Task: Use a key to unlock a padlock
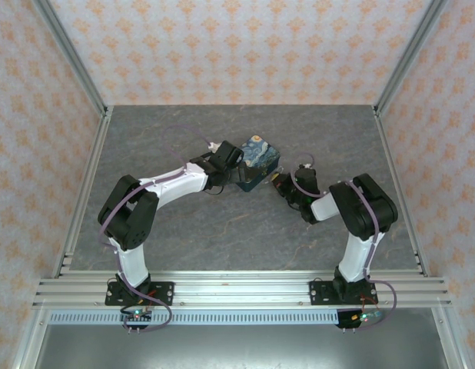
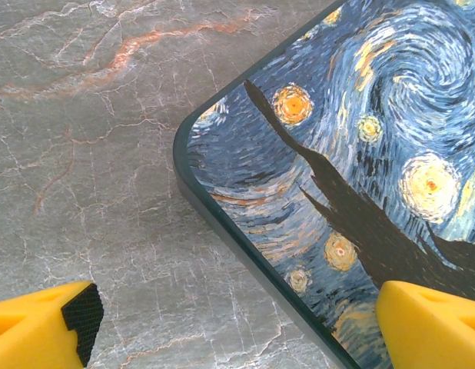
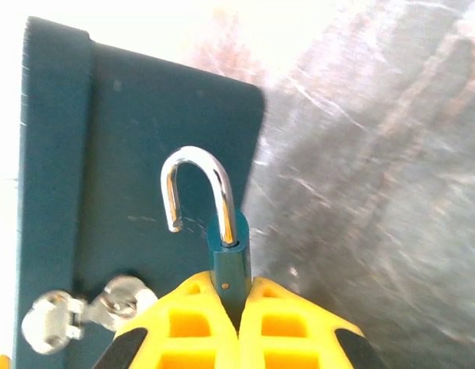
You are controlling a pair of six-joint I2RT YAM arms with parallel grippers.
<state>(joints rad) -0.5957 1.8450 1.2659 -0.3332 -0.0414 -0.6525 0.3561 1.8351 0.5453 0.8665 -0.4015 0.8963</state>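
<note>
Your left arm reaches forward, left pincer (image 2: pixel 234 311) spread wide above the tin's (image 2: pixel 360 154) rounded corner, table (image 2: pixel 91 154) open leftward; your right pincer (image 3: pixel 237 307) clamps the padlock (image 3: pixel 226 254), shackle open.

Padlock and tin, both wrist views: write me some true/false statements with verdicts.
1. The padlock has its shackle open, with one end free. True.
2. The right gripper is open and empty. False: it is shut on the padlock's body.
3. The left gripper is open at a corner of the tin. True.
4. Both left fingers are over the tin. False: one is over the lid, the other over the bare table.
5. The tin's lid is plain red. False: it is dark blue with swirling yellow stars.
</note>
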